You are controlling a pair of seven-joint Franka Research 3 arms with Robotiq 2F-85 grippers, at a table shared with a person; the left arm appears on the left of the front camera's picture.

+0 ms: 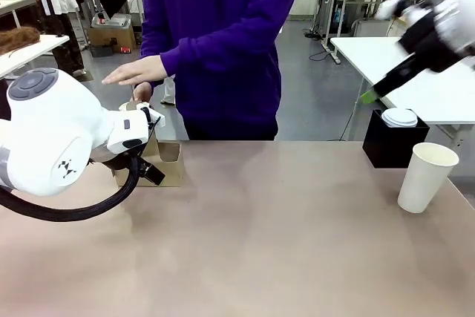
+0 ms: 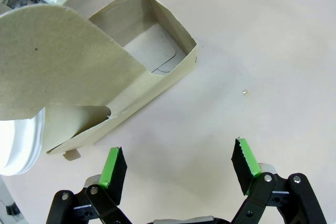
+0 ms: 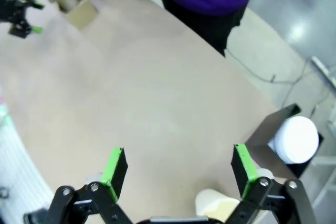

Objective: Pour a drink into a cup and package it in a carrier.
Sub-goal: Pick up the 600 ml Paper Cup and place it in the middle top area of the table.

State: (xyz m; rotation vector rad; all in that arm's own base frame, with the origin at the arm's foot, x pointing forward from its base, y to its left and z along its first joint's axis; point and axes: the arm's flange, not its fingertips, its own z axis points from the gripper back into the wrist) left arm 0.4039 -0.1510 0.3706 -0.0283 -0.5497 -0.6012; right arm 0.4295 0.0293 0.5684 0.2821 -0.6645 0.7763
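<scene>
While most of the job looks done already, the table [image 1: 260, 243] lies broad and mostly bare in the front view, with a person [image 1: 223, 35] in a purple top standing at its twelve o'clock edge, one hand [image 1: 137, 72] held flat above the ten o'clock corner. The left arm [image 1: 52, 139] bulks in from nine o'clock and the right arm [image 1: 434, 27] hangs high at two o'clock, blurred. A black box [image 1: 393, 150] at two o'clock carries a stack of white lids [image 1: 399, 117]. The carrier [image 2: 152, 45], brown cardboard, sits at ten o'clock on the table, partly behind the left arm; the left wrist view looks into one open compartment, which holds nothing, while its curved centre handle screens the other. One cup [image 1: 427, 176] stands upright at three o'clock, just beside the black box and well apart from the carrier, uncapped, with no dark liquid showing in it. The left claw [image 2: 181, 166] hovers just beside the carrier with its fingers spread wide around nothing; the right claw [image 3: 181, 169] hangs above that cup's end of the table, likewise spread and empty. The drink cannot be picked out with certainty. By the white-lidded cup already in the carrier, pouring, capping and loading all look done.
</scene>
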